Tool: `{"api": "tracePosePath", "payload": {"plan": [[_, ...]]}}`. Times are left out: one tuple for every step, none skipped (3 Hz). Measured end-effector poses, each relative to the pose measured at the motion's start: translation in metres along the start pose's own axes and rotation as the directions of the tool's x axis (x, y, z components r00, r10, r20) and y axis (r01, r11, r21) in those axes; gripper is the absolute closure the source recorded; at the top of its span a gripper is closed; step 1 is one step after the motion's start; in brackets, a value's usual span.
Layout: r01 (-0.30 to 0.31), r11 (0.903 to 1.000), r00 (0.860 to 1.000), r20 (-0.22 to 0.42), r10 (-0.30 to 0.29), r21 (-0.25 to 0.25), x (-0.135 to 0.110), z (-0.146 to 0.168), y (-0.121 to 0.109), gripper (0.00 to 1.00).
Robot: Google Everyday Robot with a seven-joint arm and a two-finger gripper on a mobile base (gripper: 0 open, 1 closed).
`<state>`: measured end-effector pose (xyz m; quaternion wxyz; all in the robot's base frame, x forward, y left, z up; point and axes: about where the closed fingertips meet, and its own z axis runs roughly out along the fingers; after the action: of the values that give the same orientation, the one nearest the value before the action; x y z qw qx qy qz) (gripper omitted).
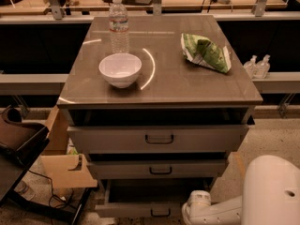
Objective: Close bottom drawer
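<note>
My gripper [196, 211] hangs low, close to the floor and below the near right corner of the table [187, 86], at the end of my white arm [269, 193], which comes in from the right. Whether it is spread or closed I cannot tell, and I see nothing held in it. The bottom drawer [126, 211] lies mostly to its left, under the near edge of the table. The drawer's right end is hidden behind my gripper and arm. The drawer's front runs left to right, parallel to that near edge, so its travel goes crosswise to that, back toward the far edge. I judge that I am before the right part of the panel, not off at its end. The push calls for keeping the gripper at the near face and nearer the handle [160, 213] at the middle, so the drawer goes in straight and does not skew. The drawer is plain grey with the shallowest front of the three and a small dark bar handle. It stands out past the middle drawer [187, 169] above it, so the dark floor of its tray shows. The top drawer [103, 139] is the widest and tallest. On the table a white bowl [120, 69] sits toward the near left corner, a water bottle [118, 25] stands behind it, and a green bag [205, 53] lies near the right edge.
</note>
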<state>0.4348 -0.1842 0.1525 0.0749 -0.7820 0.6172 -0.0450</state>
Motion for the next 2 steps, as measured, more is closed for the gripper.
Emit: {"api": "tracePosePath", "payload": {"plan": [[0.023,0.9994,1.0,0.002,-0.023,0.028,-0.005,0.007,-0.027,1.0],[0.052,0.9975,0.999,0.001,-0.052,0.048,-0.013,0.011,-0.049,1.0]]}}
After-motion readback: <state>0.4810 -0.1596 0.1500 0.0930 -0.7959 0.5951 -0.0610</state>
